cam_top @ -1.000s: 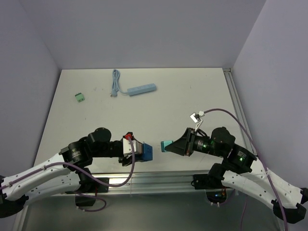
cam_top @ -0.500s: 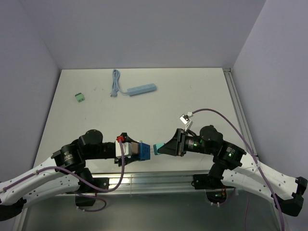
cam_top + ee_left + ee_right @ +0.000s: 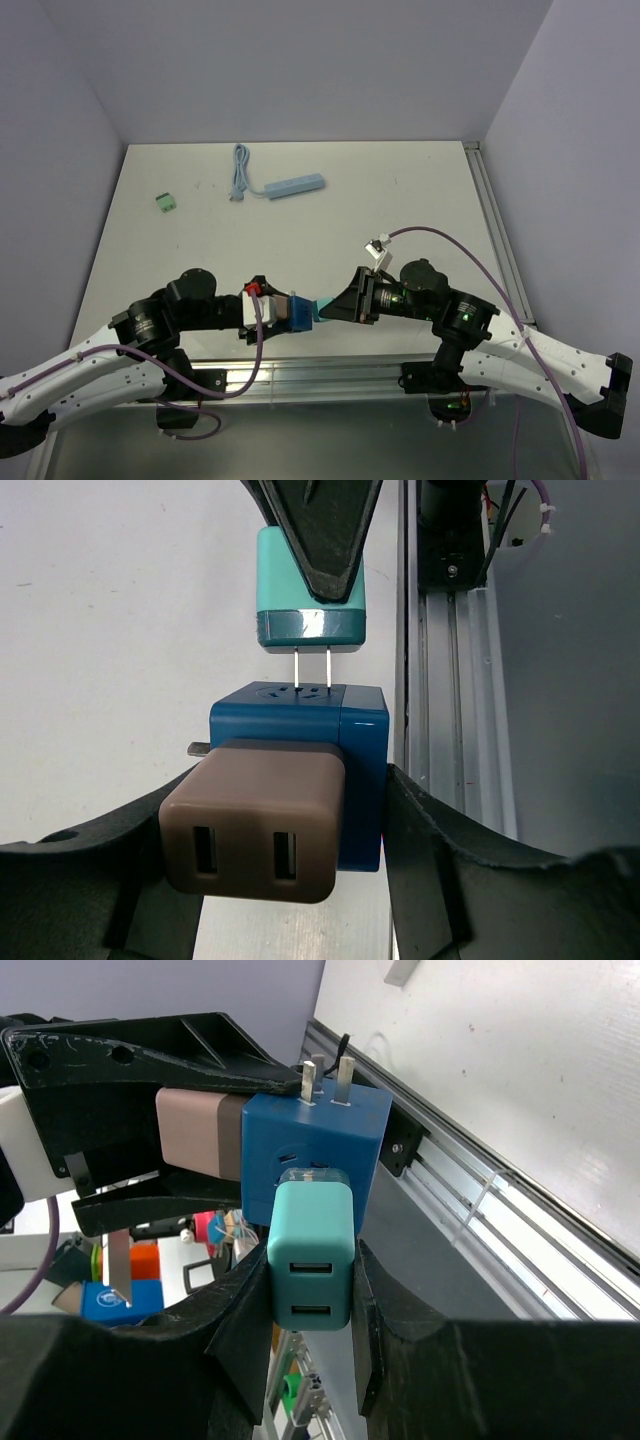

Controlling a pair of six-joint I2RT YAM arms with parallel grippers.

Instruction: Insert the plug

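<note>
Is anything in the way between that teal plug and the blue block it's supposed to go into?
Nothing visible is. The teal plug in the right end effector has its two prongs right at the slots of the blue adapter held by the left end effector. The brown charger sits on a different face.

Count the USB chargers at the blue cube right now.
2. The brown charger is seated on the blue cube, which the left gripper holds. The teal charger is in the right gripper, prongs touching the cube's slots, not fully in. More may hide behind it.
</note>
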